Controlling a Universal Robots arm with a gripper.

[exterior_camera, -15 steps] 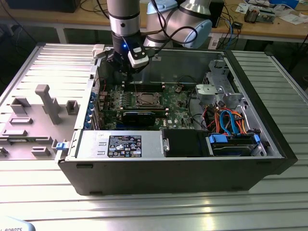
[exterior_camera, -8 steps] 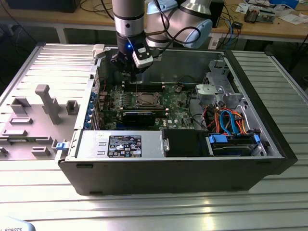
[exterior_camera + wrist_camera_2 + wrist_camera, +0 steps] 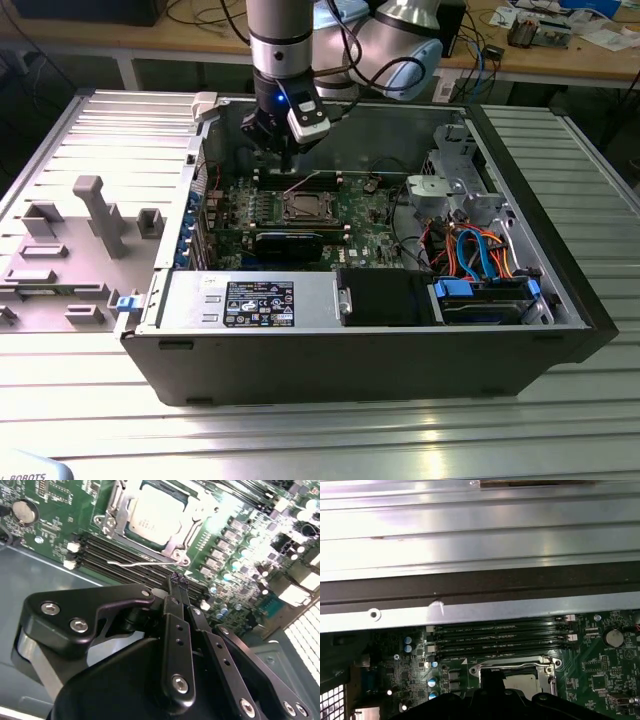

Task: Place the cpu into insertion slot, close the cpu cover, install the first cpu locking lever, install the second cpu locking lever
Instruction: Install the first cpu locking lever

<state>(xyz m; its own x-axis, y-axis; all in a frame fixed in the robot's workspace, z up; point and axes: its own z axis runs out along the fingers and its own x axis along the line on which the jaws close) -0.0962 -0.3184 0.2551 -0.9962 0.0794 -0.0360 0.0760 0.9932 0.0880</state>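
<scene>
An open computer case (image 3: 360, 340) lies on a ribbed metal desk (image 3: 300, 430). Inside, on the green motherboard (image 3: 365, 225), the cpu (image 3: 156, 514) already sits in the insertion slot (image 3: 305, 207), with the cpu cover (image 3: 172, 547) closed around it. One of the locking levers is raised, not latched. The tool (image 3: 179, 579) hovers just above the memory slots (image 3: 130, 560) beside the socket, fingers pressed together, holding nothing.

The pincer (image 3: 287, 152) hangs inside the open computer case (image 3: 380, 350), just behind the insertion slot (image 3: 305, 207)
</scene>
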